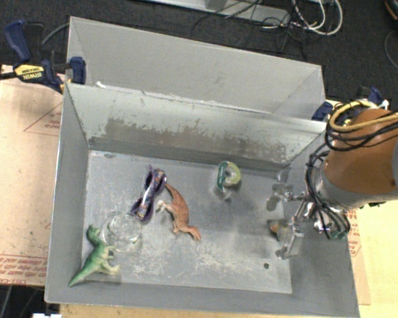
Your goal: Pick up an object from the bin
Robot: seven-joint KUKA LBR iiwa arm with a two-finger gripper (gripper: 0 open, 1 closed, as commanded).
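My gripper (283,223) hangs low at the right side of the bin, close to the right wall. Its two fingers stand apart, one toward the back (277,197) and one toward the front (288,246). A small brown thing (276,227) lies in the gap between them; whether either finger touches it I cannot tell. The nearest other thing is a small round green and yellow ring, like a roll of tape, to the left, by the back wall.
An orange toy dinosaur (182,215) lies mid-bin, with a purple striped piece (151,193) to its left. A clear cup (123,231) and a green toy dinosaur (97,258) sit at the front left. Bare floor lies between the dinosaur and the gripper.
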